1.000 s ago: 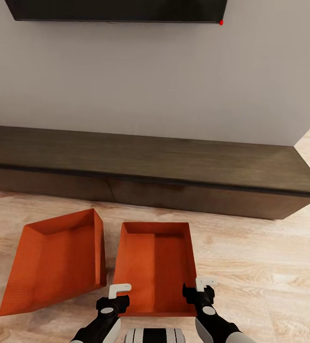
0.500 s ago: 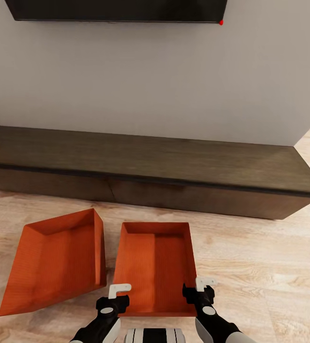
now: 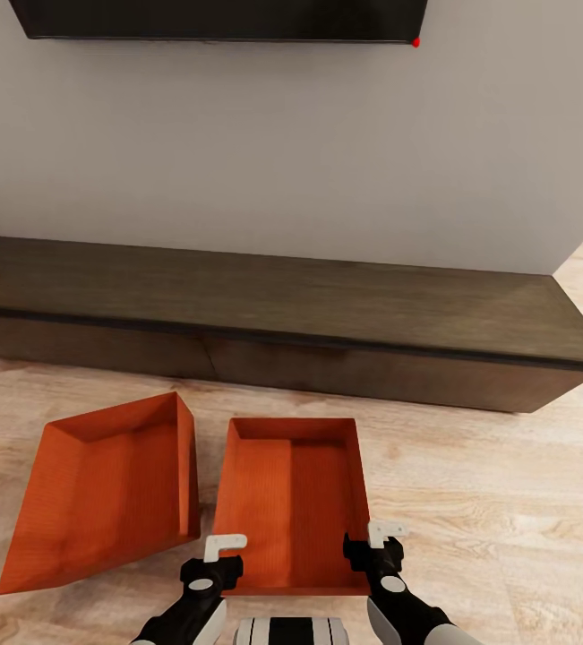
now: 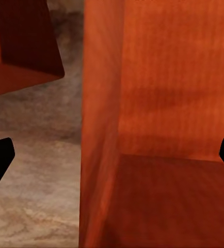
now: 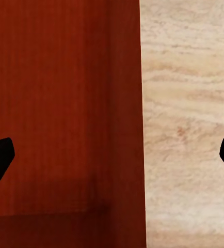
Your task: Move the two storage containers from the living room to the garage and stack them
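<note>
Two alike orange-red storage containers lie on the living room's light wood floor [image 3: 470,502], in front of the low bench. The left container [image 3: 103,488] sits askew. The right container [image 3: 293,502] lies straight before me. My left gripper [image 3: 222,557] hovers at its near left corner and my right gripper [image 3: 376,545] at its near right corner. In the left wrist view the open left gripper [image 4: 112,160] straddles this container's left wall [image 4: 99,129], with the other container [image 4: 19,46] beyond. The right gripper [image 5: 112,160] is open across the right wall [image 5: 127,103].
A long dark-brown bench [image 3: 282,313] runs along the grey wall behind the containers. A black wall screen [image 3: 219,18] hangs above it. Wood floor stretches to the right of the containers and between them and the bench.
</note>
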### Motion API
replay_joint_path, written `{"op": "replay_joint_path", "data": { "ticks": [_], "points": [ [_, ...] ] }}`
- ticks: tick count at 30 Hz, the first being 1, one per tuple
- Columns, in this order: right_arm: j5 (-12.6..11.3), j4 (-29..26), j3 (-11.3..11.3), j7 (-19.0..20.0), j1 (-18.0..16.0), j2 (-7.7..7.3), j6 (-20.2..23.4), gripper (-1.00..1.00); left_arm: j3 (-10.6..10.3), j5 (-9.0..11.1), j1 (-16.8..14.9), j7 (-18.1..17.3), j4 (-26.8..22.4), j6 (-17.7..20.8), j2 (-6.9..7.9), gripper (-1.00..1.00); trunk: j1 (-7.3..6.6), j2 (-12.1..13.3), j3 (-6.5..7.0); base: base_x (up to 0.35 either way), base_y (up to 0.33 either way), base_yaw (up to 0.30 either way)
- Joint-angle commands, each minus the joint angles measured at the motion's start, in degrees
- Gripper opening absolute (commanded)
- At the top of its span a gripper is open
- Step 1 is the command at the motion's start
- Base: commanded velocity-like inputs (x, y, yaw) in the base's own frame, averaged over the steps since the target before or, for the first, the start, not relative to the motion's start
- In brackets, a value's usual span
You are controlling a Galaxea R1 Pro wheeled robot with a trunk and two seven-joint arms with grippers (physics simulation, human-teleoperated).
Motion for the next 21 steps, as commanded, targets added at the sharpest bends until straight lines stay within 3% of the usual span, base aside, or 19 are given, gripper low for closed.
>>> {"op": "replay_joint_path", "data": {
  "ticks": [1, 21],
  "points": [
    [-0.4, 0.1, 0.5, -0.3, 0.0, -0.01, -0.2, 1.00, -0.5, 0.2, 0.0, 0.4, 0.0, 0.0, 0.05, 1.00, -0.01, 0.0, -0.03, 0.000, 0.000, 0.000],
    [-0.4, 0.0, 0.5, -0.3, 0.0, -0.02, -0.2, 1.00, -0.5, 0.3, 0.0, 0.4, 0.4, 0.1, 0.85, 1.00, -0.01, 0.0, -0.03, 0.000, 0.000, 0.000]
  ]
}}
